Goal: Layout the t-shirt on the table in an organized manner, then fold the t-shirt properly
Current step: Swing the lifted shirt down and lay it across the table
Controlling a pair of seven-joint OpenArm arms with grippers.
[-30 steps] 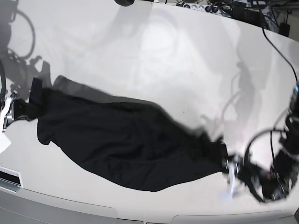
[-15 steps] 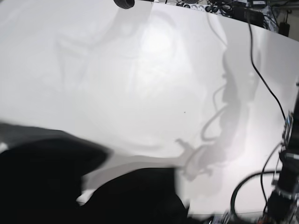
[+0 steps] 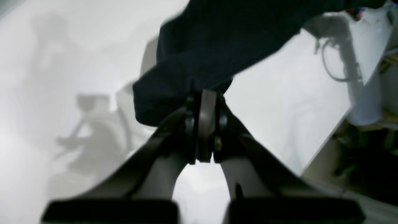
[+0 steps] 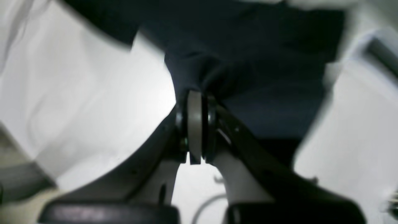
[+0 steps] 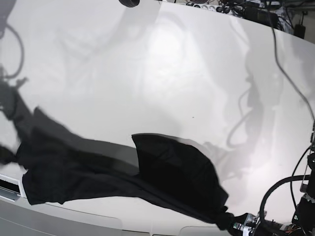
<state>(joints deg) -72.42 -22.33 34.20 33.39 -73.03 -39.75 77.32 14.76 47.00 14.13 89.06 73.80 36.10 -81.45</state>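
The black t-shirt [image 5: 167, 172] hangs stretched between my two grippers well above the near part of the white table [image 5: 172, 73], blurred by motion, and casts a shadow. In the base view my left gripper [image 5: 239, 225] holds the shirt's bunched right end at the front edge. The left wrist view shows this gripper [image 3: 203, 93] shut on a fold of the t-shirt [image 3: 217, 37]. In the right wrist view my right gripper [image 4: 194, 93] is shut on a gathered bit of the t-shirt [image 4: 248, 62]. The shirt's left end reaches the base view's left edge, where that arm is too blurred to make out.
A bundle of cables and plugs [image 5: 231, 9] lies at the table's back right. A black cable [image 5: 290, 73] runs down the right side to my left arm. A dark round object [image 5: 129, 3] sits at the back edge. The table's front edge [image 5: 98, 216] runs just below the shirt.
The shirt, first stretched low over the table, swung up close to the base camera and has come down again, less spread out and nearer the front edge. Both grippers kept their hold.
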